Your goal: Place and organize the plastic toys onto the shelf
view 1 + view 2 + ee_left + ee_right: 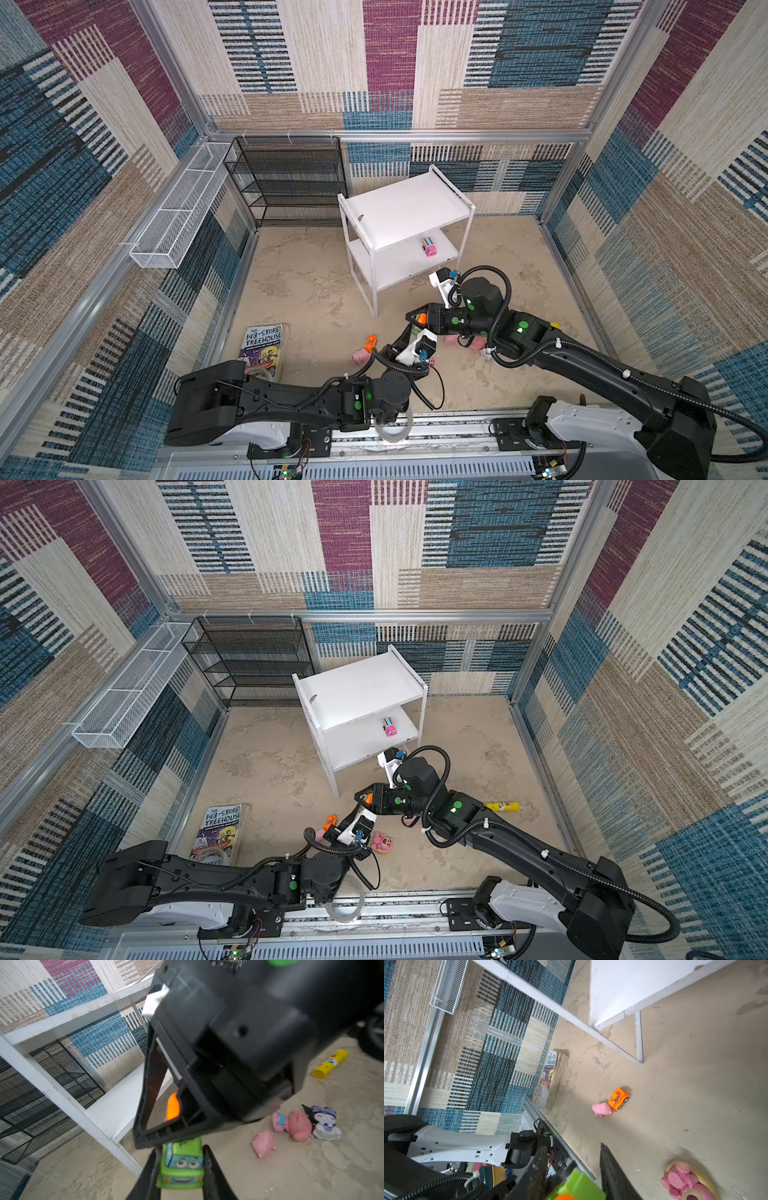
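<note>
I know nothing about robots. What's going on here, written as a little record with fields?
left gripper: shut on green car
right gripper: jaws around the same car's orange end; grip unclear
shelf: pink car on lower board
floor toys: orange car beside pink pig, pink bear, second pig, black-white figure
non-toys on floor: book, yellow tube

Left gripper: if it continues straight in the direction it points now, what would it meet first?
Most likely the right gripper. The left gripper holds the green car, and the right gripper's fingers sit around the car's far, orange end, directly ahead. What lies beyond it is hidden in the left wrist view.
</note>
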Action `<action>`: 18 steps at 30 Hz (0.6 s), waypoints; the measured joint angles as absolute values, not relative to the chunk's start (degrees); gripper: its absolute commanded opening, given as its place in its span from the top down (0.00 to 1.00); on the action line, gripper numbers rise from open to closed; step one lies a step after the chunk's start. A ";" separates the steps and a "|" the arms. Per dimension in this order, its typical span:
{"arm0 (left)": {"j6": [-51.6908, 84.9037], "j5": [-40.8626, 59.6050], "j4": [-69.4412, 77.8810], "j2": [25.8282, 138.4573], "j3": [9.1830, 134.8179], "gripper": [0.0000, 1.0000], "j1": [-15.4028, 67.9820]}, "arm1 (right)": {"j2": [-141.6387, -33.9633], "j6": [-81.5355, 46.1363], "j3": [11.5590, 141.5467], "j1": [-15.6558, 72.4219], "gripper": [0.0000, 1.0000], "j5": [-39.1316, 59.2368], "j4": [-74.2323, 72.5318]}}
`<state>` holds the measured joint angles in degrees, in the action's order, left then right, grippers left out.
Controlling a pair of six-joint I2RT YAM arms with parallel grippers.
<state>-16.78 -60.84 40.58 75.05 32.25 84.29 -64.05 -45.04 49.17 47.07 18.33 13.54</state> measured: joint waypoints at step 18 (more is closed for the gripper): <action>-44.99 -73.10 74.06 95.90 38.89 0.85 85.30 | -64.07 -45.84 51.77 47.70 0.45 13.93 19.88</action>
<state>-44.99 -73.10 74.06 95.90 38.89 85.30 -64.07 -45.84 51.77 47.70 13.93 19.88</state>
